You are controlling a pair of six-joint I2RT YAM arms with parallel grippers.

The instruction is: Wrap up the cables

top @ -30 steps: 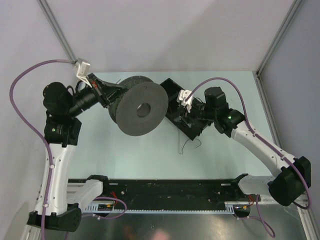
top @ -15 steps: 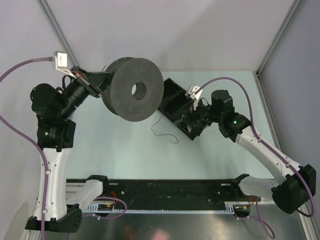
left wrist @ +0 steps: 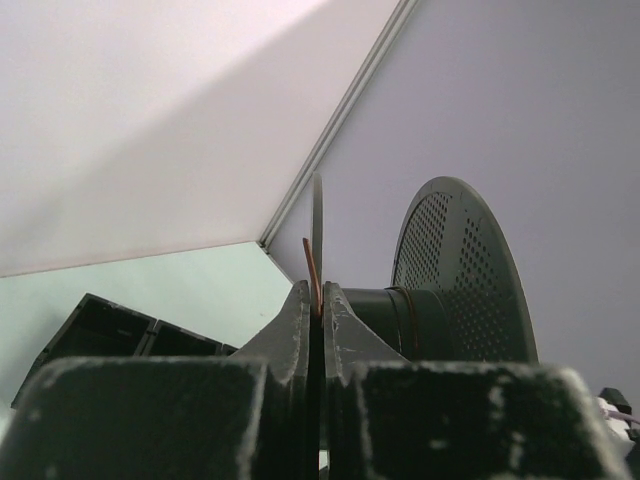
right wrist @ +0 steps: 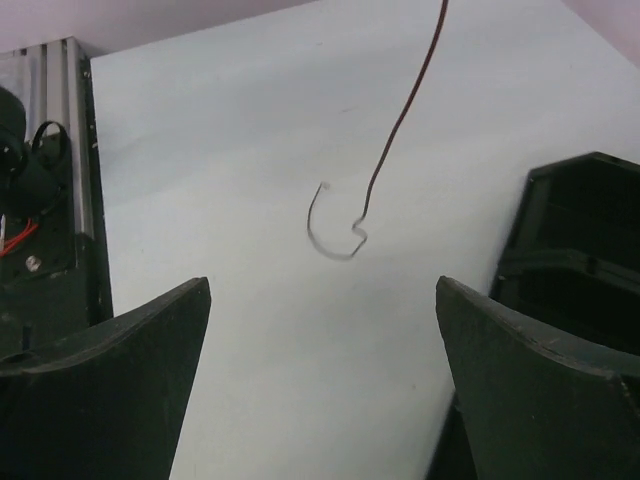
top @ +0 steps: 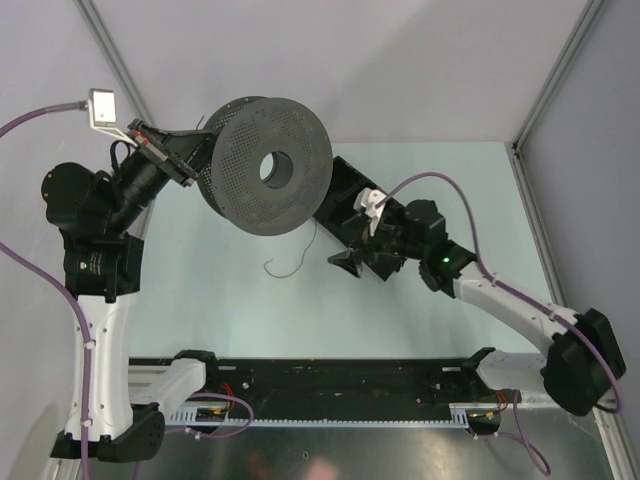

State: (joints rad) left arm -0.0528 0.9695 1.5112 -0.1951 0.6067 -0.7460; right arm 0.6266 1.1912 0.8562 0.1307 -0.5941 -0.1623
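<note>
My left gripper (top: 183,152) is shut on the rear flange (left wrist: 317,215) of the dark grey perforated spool (top: 270,165) and holds it in the air at the back left. A thin reddish cable (left wrist: 313,280) is pinched in the same jaws. The cable (top: 303,250) hangs from the spool, and its curled loose end (right wrist: 335,235) lies on the table. My right gripper (top: 345,262) is open and well above the table, just right of that end. Its jaws stand wide (right wrist: 322,285) with nothing between them.
A black compartment box (top: 345,195) sits on the table behind the right gripper, close to its right finger (right wrist: 560,380). The black rail (top: 340,385) with the arm bases runs along the near edge. Grey enclosure walls (top: 400,60) stand behind and at the sides.
The left arm has raised the spool and carried it back and to the left. The right gripper has opened, let the cable go and shifted left. The cable's loose end has trailed left.
</note>
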